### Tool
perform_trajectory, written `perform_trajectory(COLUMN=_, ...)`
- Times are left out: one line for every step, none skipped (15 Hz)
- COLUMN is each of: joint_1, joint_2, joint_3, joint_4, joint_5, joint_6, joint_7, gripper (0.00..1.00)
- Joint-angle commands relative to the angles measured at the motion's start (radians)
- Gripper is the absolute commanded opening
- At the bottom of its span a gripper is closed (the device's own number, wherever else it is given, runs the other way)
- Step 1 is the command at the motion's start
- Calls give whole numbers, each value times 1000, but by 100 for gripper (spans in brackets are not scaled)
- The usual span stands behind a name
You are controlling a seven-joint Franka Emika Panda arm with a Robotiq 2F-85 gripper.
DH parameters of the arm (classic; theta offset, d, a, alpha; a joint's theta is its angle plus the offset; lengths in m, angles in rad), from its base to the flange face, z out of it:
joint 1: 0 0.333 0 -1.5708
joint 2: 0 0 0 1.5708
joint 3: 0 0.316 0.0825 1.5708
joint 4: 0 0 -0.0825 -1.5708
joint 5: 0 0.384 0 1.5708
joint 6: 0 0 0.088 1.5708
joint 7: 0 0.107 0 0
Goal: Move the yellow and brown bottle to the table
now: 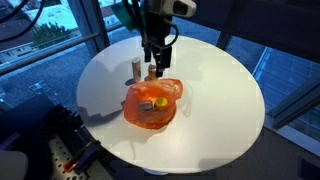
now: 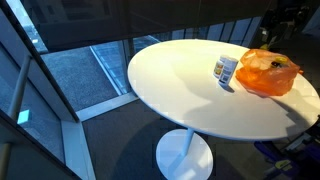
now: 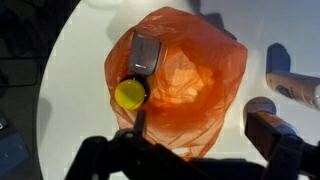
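Note:
The yellow and brown bottle stands upright inside the orange translucent plastic bag, with its yellow cap facing up. Its cap also shows in an exterior view. The bag lies on the round white table, which also shows in the other exterior view. My gripper is open and empty, hovering above the bag; one finger is near the yellow cap and the other is past the bag's edge. In an exterior view the gripper hangs over the bag's far side.
Two pale small bottles stand on the table just behind the bag, close to my fingers; they also show in an exterior view. One appears at the right of the wrist view. Glass walls surround the table.

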State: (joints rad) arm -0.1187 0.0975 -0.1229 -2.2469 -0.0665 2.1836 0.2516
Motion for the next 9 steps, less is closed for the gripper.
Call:
perform_trajectory(joint_1=-6, joint_2=44, joint_3=-24, joint_4=19, joint_5=-29, joint_6=6, joint_7=24, gripper=100)
perform_trajectory(joint_1=-8, joint_2=44, joint_3=-33, joint_4=8, joint_5=-34, joint_6=11, joint_7=28, gripper=100)
perform_trajectory(joint_1=-9, joint_2=45, joint_3=-40, joint_4=2, joint_5=-39, joint_6=16, joint_7=30, gripper=100)
perform_trajectory(joint_1=-10, joint_2=45, joint_3=-48, joint_4=-4, joint_5=-45, joint_6=18, joint_7=31, gripper=100)
perform_trajectory(joint_1=-12, joint_2=46, joint_3=-56, joint_4=-8, joint_5=-51, joint_6=24, joint_7=32, gripper=100)
perform_trajectory(joint_1=-13, joint_2=49, joint_3=-62, joint_4=-11, joint_5=-55, joint_6=28, joint_7=32, gripper=100)
perform_trajectory(joint_1=-14, joint_2=53, joint_3=-66, joint_4=-13, joint_5=-60, joint_6=31, joint_7=33, gripper=100)
perform_trajectory(joint_1=-14, joint_2=54, joint_3=-69, joint_4=-14, joint_5=-62, joint_6=32, joint_7=32, gripper=100)
perform_trajectory(joint_1=-11, joint_2=48, joint_3=-70, joint_4=-15, joint_5=-67, joint_6=33, joint_7=31, gripper=100)
